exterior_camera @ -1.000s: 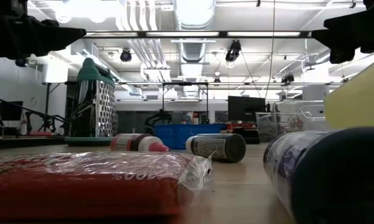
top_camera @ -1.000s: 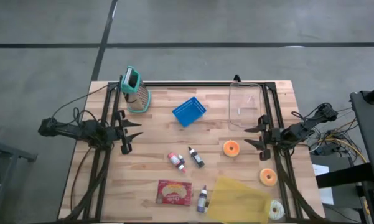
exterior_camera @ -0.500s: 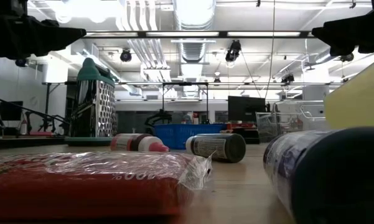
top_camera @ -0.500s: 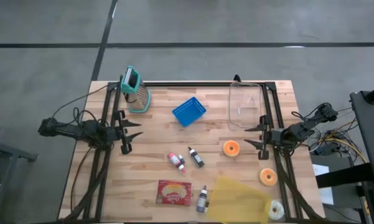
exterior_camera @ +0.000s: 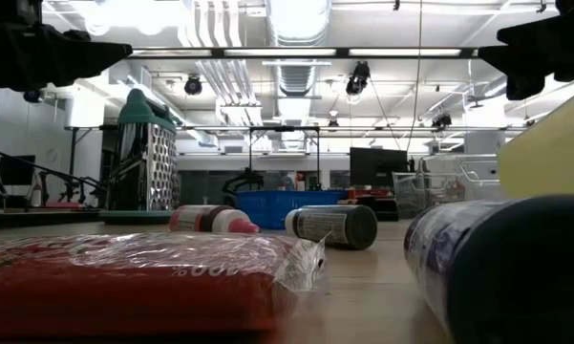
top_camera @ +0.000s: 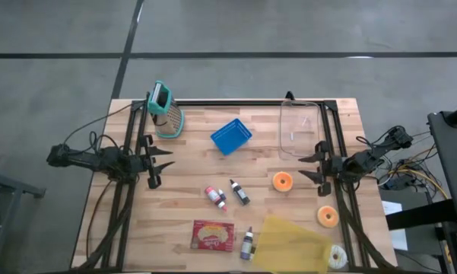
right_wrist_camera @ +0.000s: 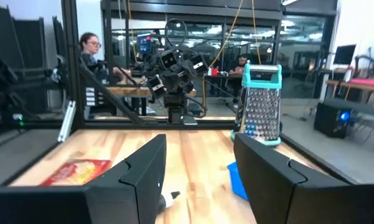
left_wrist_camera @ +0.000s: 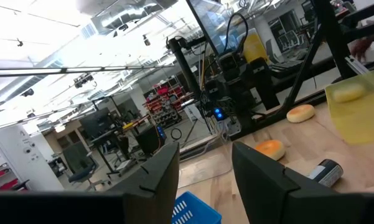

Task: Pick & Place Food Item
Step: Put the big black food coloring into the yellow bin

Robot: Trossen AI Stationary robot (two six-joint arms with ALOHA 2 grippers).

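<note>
The food lies toward the table's near and right side. A red wrapped packet [top_camera: 214, 235] lies flat near the front edge. Two orange round buns [top_camera: 282, 181] [top_camera: 328, 217] and a pale one [top_camera: 337, 256] rest on the wood at the right. My left gripper [top_camera: 165, 159] hovers open at the table's left side, above the wood and level, with nothing between its fingers. My right gripper [top_camera: 304, 167] hovers open at the right side, just beside the farther orange bun and above it. In the right wrist view the packet [right_wrist_camera: 78, 171] lies ahead of the open fingers.
A blue basket [top_camera: 231, 136] sits at the far middle, a teal grater [top_camera: 166, 110] stands at the far left, and a clear container [top_camera: 300, 129] is at the far right. Three small bottles [top_camera: 215, 196] [top_camera: 239, 192] [top_camera: 248, 243] lie mid-table beside a yellow sheet [top_camera: 289, 242]. A person [right_wrist_camera: 90, 46] sits beyond the table.
</note>
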